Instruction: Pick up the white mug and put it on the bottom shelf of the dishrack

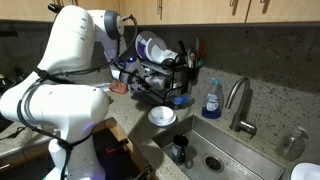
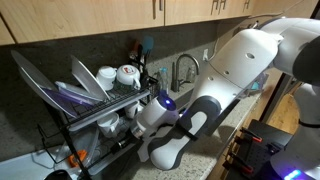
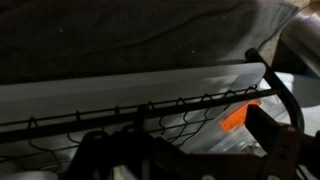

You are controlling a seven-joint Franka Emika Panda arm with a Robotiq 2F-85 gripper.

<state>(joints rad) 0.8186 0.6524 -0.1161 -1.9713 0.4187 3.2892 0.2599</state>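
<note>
Right, we duck the claw (image 2: 129, 122) under the upper tier (image 2: 88, 101) of the dishrack (image 1: 170, 70) to reach the bottom shelf (image 1: 164, 90), though it's wide open and doesn't clamp the white mug (image 2: 109, 126).

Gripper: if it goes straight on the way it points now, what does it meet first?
Probably the wire rail of the dishrack, which crosses right ahead in the wrist view, with a pale surface behind it. In an exterior view the gripper is close against the rack, low down. Depth is unclear.
</note>
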